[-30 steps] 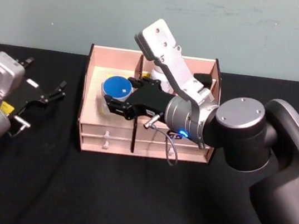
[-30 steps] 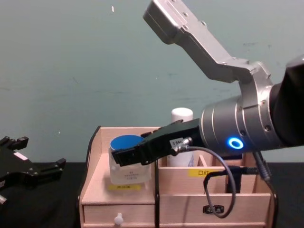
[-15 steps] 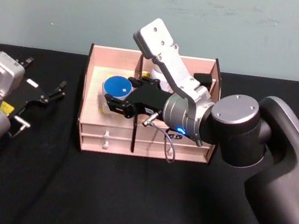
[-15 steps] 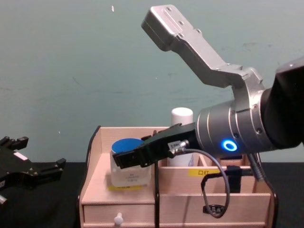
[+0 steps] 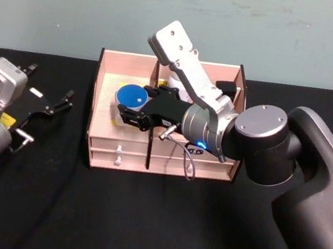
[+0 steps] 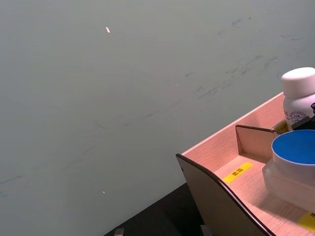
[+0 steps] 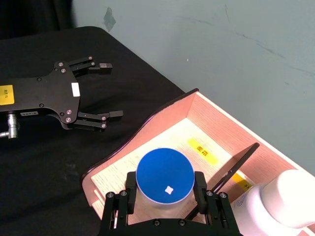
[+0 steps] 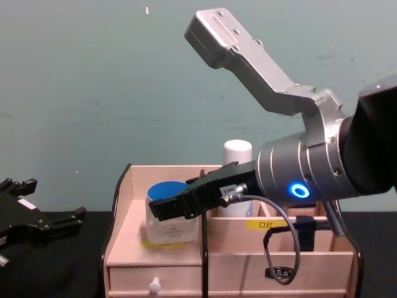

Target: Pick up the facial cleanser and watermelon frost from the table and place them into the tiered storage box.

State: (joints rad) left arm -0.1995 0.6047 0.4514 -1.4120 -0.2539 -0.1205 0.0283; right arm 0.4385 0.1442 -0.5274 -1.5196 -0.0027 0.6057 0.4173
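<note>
- Right hand (image 7: pixel 165 196) clamped on blue-lidded jar (image 7: pixel 165 175), upright, sitting in the left compartment of the tiered storage box (image 5: pixel 100 143); release follows
- Left hand (image 5: pixel 47 105) apart, held still above worktop (image 5: pixel 78 211) left of the box

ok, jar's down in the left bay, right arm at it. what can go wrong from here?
1. The right gripper has its fingers on both sides of the blue-lidded jar; pulling back before they open wide could drag or tip it.
2. The dark divider and the white bottle are close by the gripper, so a sideways exit may knock them.
3. The left gripper sits open beside the storage box; a wide swing could meet it.
</note>
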